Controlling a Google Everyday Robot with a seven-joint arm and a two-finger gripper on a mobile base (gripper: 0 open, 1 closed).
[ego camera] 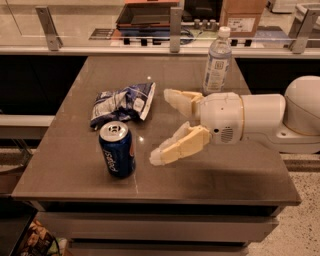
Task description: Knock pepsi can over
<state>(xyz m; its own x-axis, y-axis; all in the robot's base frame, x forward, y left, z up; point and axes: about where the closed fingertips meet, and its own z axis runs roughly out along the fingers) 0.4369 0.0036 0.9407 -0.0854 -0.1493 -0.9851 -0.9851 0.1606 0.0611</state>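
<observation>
Looking over the dark grey table [225, 175], we find it filling most of the view, with three things standing or lying on its top and the arm reaching in over it. Behind its far edge runs a pale ledge [100, 50] with metal posts, and a cardboard box [245, 15] stands beyond that.

The white arm [260, 117] comes in from the view's right side, lying low and roughly level above the right half of the table. At its end the gripper [161, 126] points toward the view's left, over the middle of the table. Its two tan fingers [182, 146] are spread wide, one farther back and one nearer the front edge, with bare tabletop showing between them.

The bag [122, 102], crumpled blue-and-white foil, lies flat on the left-centre of the table, just beside the farther finger's tip, a small gap between them. The bottle [216, 62], clear plastic with a white cap, stands upright near the far edge, behind the gripper's wrist.

The can [117, 150] is the smallest: dark blue, silver top, white lettering down its side. It stands upright near the table's front left, just in front of the bag; whether the two touch we cannot tell. The nearer fingertip is near the can, on its right in the view, with a clear gap, so gripper and can are apart.
</observation>
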